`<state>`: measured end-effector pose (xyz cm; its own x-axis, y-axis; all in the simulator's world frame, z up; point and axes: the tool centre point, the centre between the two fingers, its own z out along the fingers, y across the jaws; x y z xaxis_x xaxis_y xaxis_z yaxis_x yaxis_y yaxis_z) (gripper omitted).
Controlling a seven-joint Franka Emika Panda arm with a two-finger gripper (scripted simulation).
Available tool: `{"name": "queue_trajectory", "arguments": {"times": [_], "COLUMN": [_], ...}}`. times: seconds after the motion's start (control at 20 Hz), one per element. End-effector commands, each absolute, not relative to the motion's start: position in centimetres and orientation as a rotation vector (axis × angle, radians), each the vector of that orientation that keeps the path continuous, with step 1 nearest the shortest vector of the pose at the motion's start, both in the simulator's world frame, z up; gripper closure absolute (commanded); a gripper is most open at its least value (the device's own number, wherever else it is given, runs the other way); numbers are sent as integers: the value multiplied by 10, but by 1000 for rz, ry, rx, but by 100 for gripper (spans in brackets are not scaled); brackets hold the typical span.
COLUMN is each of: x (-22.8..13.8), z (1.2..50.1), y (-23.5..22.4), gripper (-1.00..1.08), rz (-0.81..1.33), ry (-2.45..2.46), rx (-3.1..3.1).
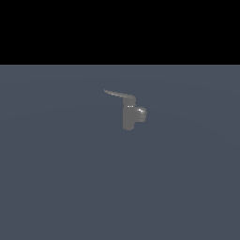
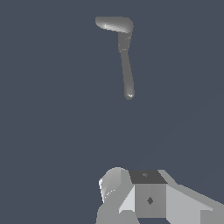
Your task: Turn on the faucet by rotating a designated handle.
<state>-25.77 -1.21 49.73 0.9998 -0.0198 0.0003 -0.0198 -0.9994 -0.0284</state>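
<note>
The faucet [image 1: 128,116] is a small dull-grey upright cylinder standing on the flat blue-grey floor, with a stubby rounded spout [image 1: 141,114] toward the exterior view's right. The handle [image 1: 118,94], a thin curved lever, reaches from the body's top toward the exterior view's left and tapers to a point. From the wrist view I look down on the faucet [image 2: 124,40], its spout [image 2: 113,24] and the handle [image 2: 127,74]. Grey and white parts of my gripper [image 2: 142,194] show at that picture's edge, well apart from the handle's tip. Its fingers cannot be told apart. The exterior view shows no arm.
The blue-grey floor [image 1: 56,178] spreads flat around the faucet, with a black band above its far edge.
</note>
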Motion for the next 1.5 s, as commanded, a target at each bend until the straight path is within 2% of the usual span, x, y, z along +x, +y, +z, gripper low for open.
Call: {"name": "queue_trajectory", "arguments": {"times": [0.0,0.85,1.15,1.45], "x": [-258,-246,-224,-188], "z": [497,498,497,491], "y": [-12,-7,-5,-3], "gripper": [108,108,108,108], "rz": [-1,-19,-11,4], "ry": [31,45,147,318], "rx": [-3113,-3103,-3081,-3041]}}
